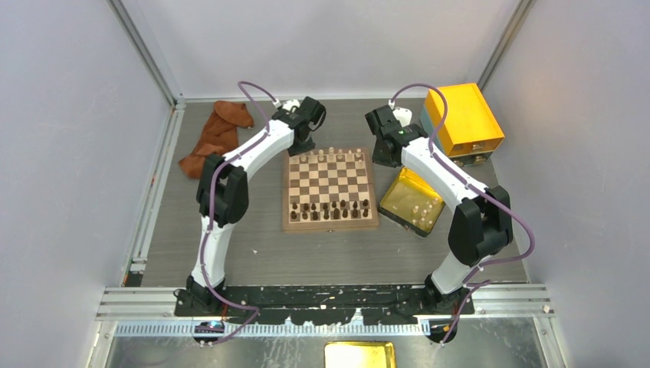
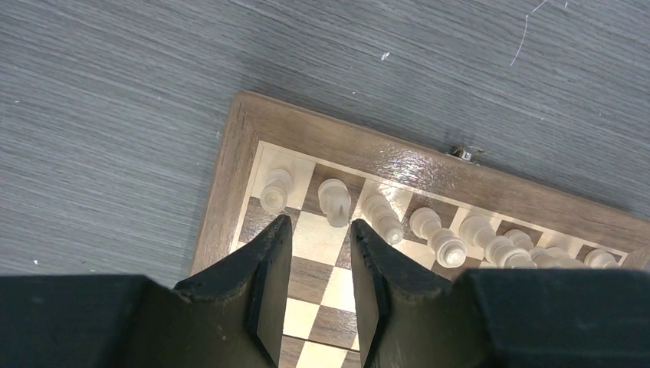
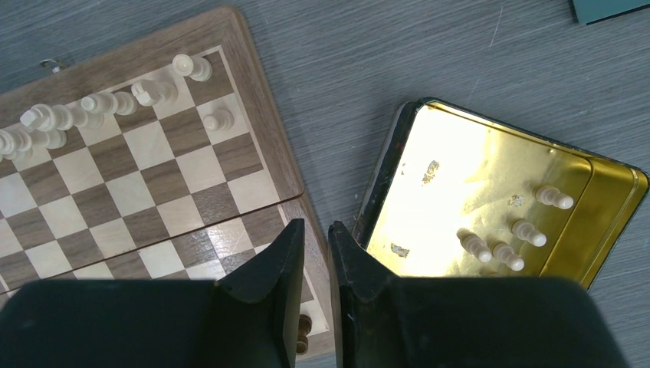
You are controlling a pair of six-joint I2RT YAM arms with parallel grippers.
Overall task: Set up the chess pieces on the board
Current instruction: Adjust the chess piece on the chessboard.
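Looking down on this setup, the board [image 1: 329, 184] sits mid-bench [image 1: 253, 253], between the two arms. The cream chess pieces [image 2: 381, 217] are lined up along its far edge, and one cream pawn [image 3: 218, 119] stands a row in, near the far right corner. The dark brown chessmen [image 1: 329, 208] fill the near rows. The left gripper [image 2: 320, 249] hovers over the far left corner of the board. Its jaws are only a narrow gap apart with nothing between them, just bare squares showing through, and the fingertips sit right next to the corner pieces without gripping any. The right gripper [image 3: 316, 234] hangs over the board's right border, beside the golden tray [image 3: 490, 176]. It has an even narrower gap and is empty too. Seven more cream pawns [image 3: 553, 197] stand in that tray. An orange-yellow box [image 1: 460, 115] sits at the far right, and a brown cloth [image 1: 218, 134] is off to the far left.
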